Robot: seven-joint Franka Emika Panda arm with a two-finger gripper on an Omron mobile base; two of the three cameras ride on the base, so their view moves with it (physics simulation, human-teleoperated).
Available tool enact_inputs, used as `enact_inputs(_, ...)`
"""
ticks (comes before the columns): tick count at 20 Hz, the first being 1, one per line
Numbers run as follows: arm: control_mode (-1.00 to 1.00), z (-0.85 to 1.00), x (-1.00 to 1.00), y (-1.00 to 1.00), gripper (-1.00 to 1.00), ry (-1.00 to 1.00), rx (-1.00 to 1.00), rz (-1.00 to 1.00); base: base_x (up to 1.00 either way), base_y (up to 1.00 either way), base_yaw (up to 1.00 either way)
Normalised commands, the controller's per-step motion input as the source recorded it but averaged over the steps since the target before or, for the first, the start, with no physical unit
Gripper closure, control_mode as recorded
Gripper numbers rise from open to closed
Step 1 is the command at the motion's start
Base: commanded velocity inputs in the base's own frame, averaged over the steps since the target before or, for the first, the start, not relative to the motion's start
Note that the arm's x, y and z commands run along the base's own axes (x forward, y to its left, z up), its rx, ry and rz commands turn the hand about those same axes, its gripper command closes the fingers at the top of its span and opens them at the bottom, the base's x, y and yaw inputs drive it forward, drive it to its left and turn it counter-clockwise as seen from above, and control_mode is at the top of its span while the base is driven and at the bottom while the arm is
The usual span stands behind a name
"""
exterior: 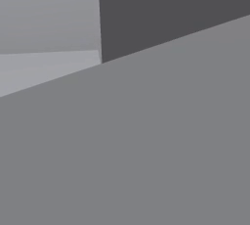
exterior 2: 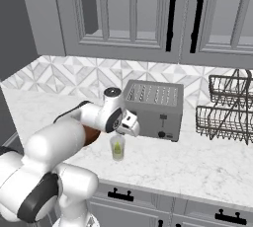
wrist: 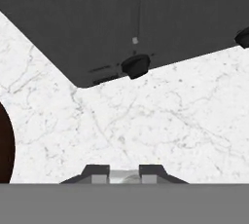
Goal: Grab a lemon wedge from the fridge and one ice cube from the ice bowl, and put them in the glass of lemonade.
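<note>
Though half-hidden, jaws nearly shut over glass (exterior 2: 117, 148).

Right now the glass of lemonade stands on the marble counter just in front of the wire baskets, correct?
Not quite. In the right base view the glass of lemonade stands on the marble counter just in front of the toaster; the wire baskets sit further right.

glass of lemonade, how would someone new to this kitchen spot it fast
Find the grey toaster on the white marble counter. Just left of its front corner, beneath the robot's tool, stands the glass of lemonade: small and clear, holding pale yellow-green liquid, unlike the dark brown bowl behind the arm.
</note>
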Motion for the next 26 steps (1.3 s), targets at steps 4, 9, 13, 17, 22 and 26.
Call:
enact_inputs(4, -1.00, -0.21, 0.13, -0.09, 1.00, 0.11, -0.01, 0.00, 0.00, 0.00, 0.00)
enact_inputs(9, -1.00, -0.28, 0.06, -0.13, 1.00, 0.06, 0.00, 0.00, 0.00, 0.00, 0.00)
enact_inputs(13, -1.00, -0.08, -0.14, 0.00, 1.00, 0.01, 0.00, 0.00, 0.00, 0.00, 0.00)
enact_inputs(17, -1.00, 0.08, -0.15, 0.00, 1.00, -0.03, 0.00, 0.00, 0.00, 0.00, 0.00)
enact_inputs(22, -1.00, 0.48, -0.39, 0.28, 1.00, -0.08, 0.00, 0.00, 0.00, 0.00, 0.00)
enact_inputs(26, -1.00, 0.02, -0.57, 0.07, 1.00, -0.04, -0.01, 0.00, 0.00, 0.00, 0.00)
